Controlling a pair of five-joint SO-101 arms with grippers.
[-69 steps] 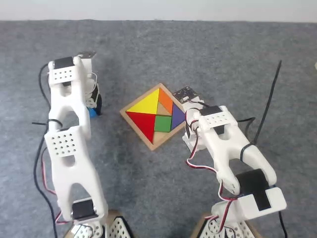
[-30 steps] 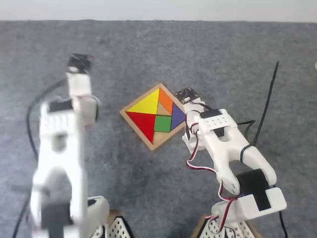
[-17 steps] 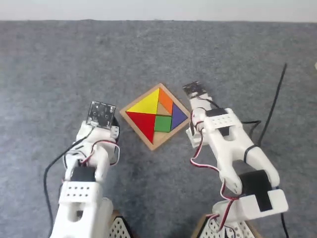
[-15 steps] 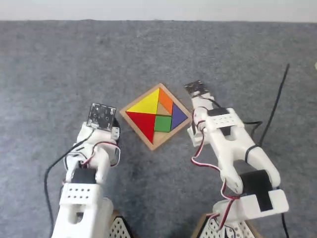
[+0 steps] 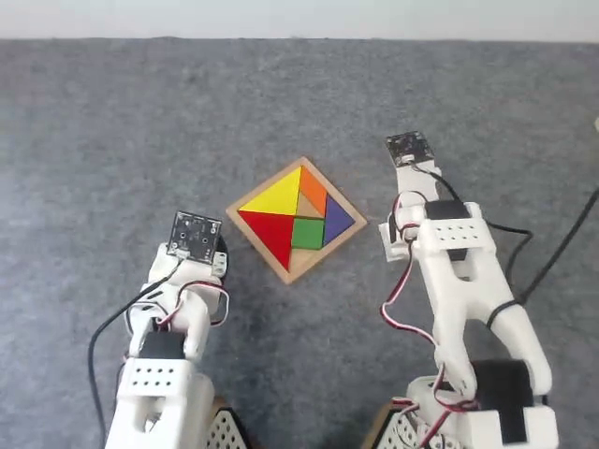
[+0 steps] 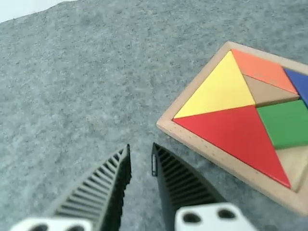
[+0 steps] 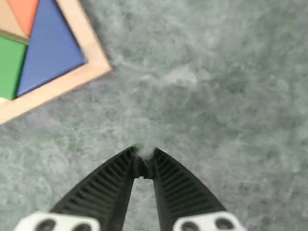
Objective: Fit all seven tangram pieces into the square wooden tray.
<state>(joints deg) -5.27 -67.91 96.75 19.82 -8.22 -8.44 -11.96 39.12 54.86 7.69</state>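
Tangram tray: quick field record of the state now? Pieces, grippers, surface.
tray: square, wooden, on grey mat, between the arms
pieces in tray: yellow triangle, red triangle, orange piece, green square, blue triangle
sixth piece: cannot tell; pale patch beside green square may be piece or bare tray
left gripper: slightly open, empty, over mat near tray
right gripper: shut, empty, over mat off the blue corner

Pieces (image 5: 279,197) in tray (image 5: 289,275), between left claw (image 6: 140,154) and right claw (image 7: 144,156).
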